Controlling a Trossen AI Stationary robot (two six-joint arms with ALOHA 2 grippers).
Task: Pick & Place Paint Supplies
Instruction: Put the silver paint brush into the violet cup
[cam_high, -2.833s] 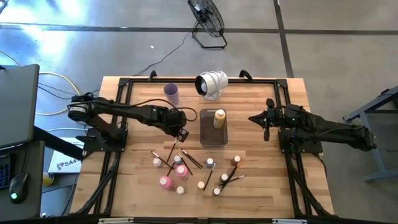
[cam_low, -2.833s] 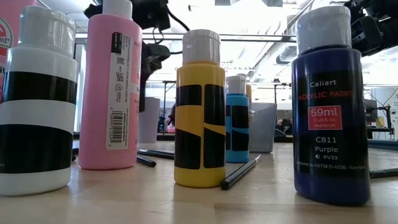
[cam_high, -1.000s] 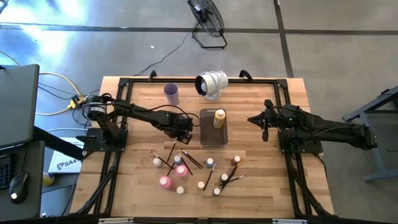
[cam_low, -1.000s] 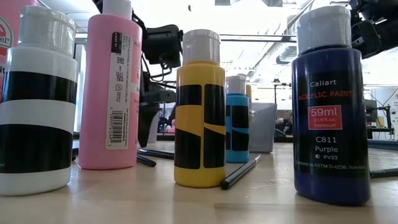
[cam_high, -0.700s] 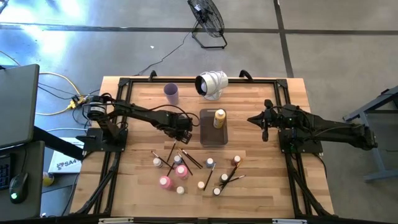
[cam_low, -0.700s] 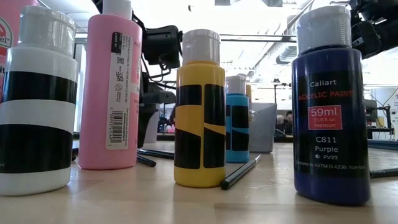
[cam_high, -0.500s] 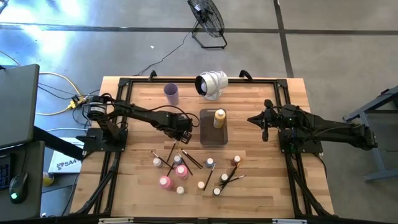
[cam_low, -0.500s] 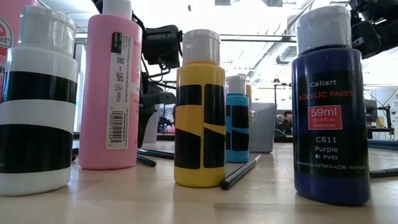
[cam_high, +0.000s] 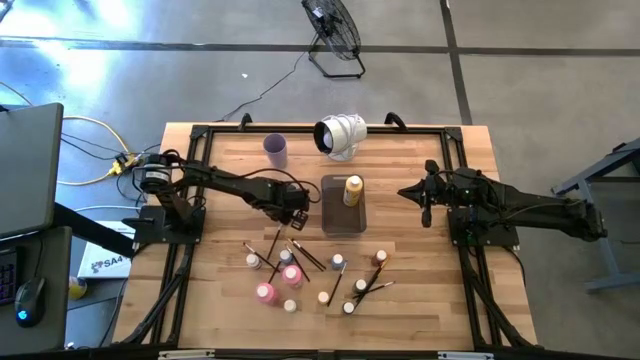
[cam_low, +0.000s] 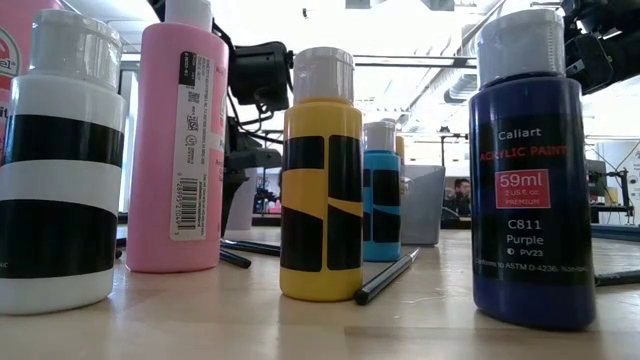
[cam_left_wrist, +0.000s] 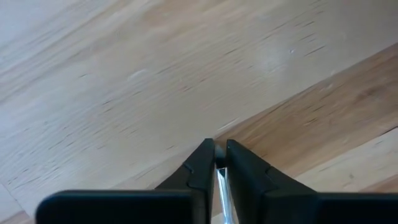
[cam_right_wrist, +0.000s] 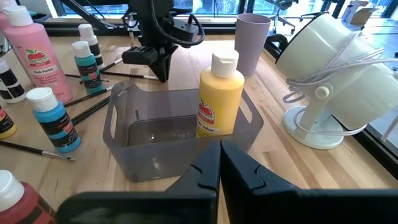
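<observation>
I had my left gripper pinched low on a thin paintbrush to lift it off the table, while my right gripper waited closed and empty beside the tray.

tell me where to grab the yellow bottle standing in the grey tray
Grip the yellow bottle around its shoulder or the white cap, coming straight down from above. It stands upright at one end of the grey tray, whose walls hide its lower body, so a side approach would likely bump the rim. The right gripper, shut, faces it and looks best placed.
</observation>
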